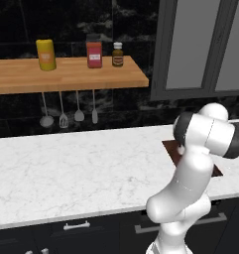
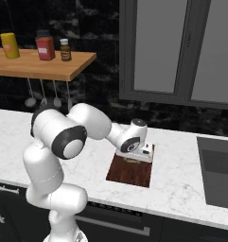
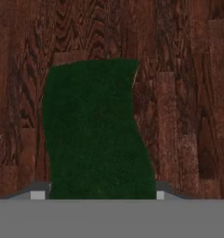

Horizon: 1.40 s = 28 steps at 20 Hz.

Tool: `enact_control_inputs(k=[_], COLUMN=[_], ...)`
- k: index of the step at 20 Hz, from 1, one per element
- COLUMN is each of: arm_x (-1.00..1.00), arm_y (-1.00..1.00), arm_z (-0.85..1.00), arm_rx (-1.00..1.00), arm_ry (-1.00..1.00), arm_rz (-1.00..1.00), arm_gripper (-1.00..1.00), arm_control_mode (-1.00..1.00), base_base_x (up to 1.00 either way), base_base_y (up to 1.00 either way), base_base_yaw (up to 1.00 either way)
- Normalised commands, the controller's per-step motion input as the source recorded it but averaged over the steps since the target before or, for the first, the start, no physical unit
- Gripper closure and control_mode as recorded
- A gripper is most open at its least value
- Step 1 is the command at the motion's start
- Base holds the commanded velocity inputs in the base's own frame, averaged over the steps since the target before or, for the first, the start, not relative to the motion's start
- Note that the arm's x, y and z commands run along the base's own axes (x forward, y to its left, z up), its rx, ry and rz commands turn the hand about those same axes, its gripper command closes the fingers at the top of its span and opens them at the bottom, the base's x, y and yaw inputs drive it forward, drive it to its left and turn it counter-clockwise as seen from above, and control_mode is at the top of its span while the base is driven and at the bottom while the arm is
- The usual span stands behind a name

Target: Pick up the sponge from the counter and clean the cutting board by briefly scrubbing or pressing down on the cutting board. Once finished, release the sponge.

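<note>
- Jaws clenched on the sponge (image 3: 95, 130), dark green face up, one finger (image 3: 37, 193) at each side.
- Sponge down against the cutting board (image 2: 134, 174) on the white bench (image 1: 66, 168).
- Hob (image 2: 218, 175) well to the right; wooden shelf (image 2: 39, 66) with jars up behind.

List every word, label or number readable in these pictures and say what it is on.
None can be read.
Red jar on the wooden shelf: pale label, too blurred to read.
Small brown bottle beside it: pale label, too small to read.
Yellow canister: no text visible.
Sponge and cutting board: no markings.
</note>
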Motion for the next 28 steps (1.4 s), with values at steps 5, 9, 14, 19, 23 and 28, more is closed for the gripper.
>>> enact_control_inputs(k=[5,9,14,19,23,28], arm_x=[-0.1,-0.83,-1.0,-1.0,-1.0,-0.98], arm_y=[-0.41,-0.22,0.0,0.0,0.0,0.01], arm_z=[-0.12,-0.49,-0.55,-0.38,-0.44,-0.39], arm_rx=[0.0,0.0,0.0,0.0,0.0,0.0], arm_ry=[0.0,0.05,0.09,0.03,0.0,0.0], arm_rz=[0.0,0.0,0.0,0.0,0.0,0.0], arm_gripper=[1.0,1.0,1.0,1.0,1.0,1.0], arm_control_mode=[-1.0,-1.0,-1.0,-1.0,-1.0,-1.0], base_base_x=[0.0,0.0,0.0,0.0,0.0,0.0], base_base_y=[0.0,0.0,0.0,0.0,0.0,0.0], base_base_yaw=[0.0,0.0,0.0,0.0,0.0,0.0])
